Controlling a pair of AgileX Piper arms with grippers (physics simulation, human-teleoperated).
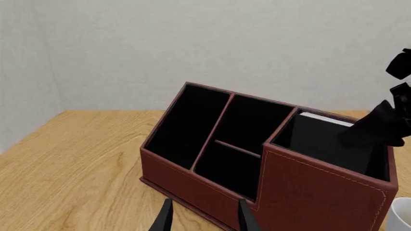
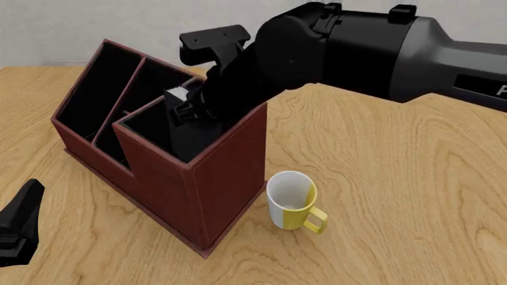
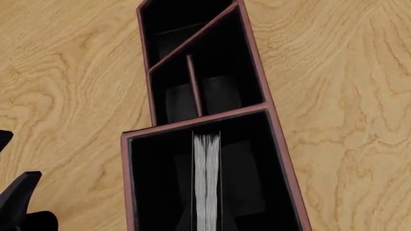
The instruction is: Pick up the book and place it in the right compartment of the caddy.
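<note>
Wooden counter is stretching under the caddy in the left wrist view, where the left gripper is hovering with jaws released. From the front, the right gripper is reaching into the right compartment beside a mug, its jaws' state untellable. Seen from the right wrist, the book is standing inside that compartment, page edges showing.

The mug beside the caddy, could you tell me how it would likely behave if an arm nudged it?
The mug stands upright on its base on the table, so it would probably slide rather than roll. Its handle might make it turn. It stands close to the caddy and could bump it.
</note>
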